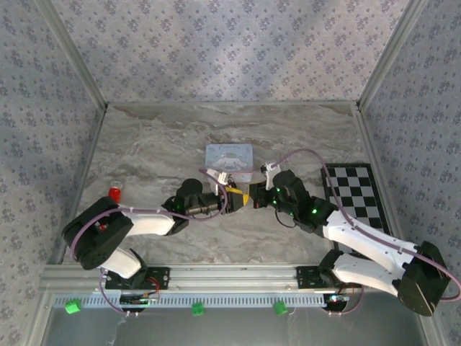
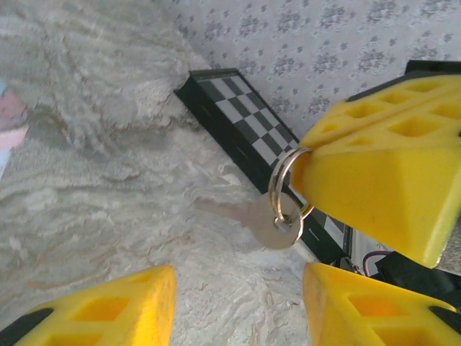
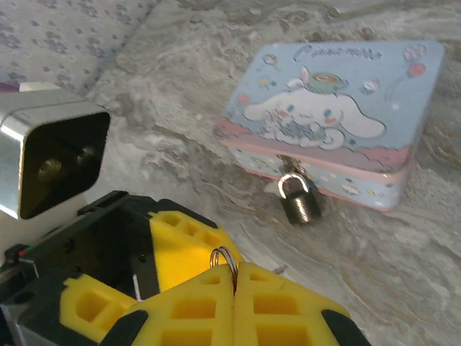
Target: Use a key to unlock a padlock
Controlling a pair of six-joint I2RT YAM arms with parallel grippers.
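A small dark padlock point(image 3: 299, 200) with a pale shackle hangs from the clasp of the pale-blue cartoon tin point(image 3: 331, 122), resting on the marble table. My right gripper point(image 3: 234, 277) is shut on a metal key ring point(image 3: 225, 259) pinched between its yellow fingers. From that ring point(image 2: 283, 180) a silver key point(image 2: 274, 220) dangles, blade pointing left. My left gripper point(image 2: 238, 306) is open just below the key, with nothing between its fingers point(image 2: 122, 310). From above, both grippers meet tip to tip, the left gripper point(image 1: 234, 200) and right gripper point(image 1: 253, 196), just in front of the tin point(image 1: 229, 157).
A black-and-white checkerboard point(image 1: 353, 194) lies at the right of the table. A small red object point(image 1: 114, 192) stands near the left wall. Patterned walls enclose three sides, and a metal rail point(image 1: 230, 277) runs along the near edge.
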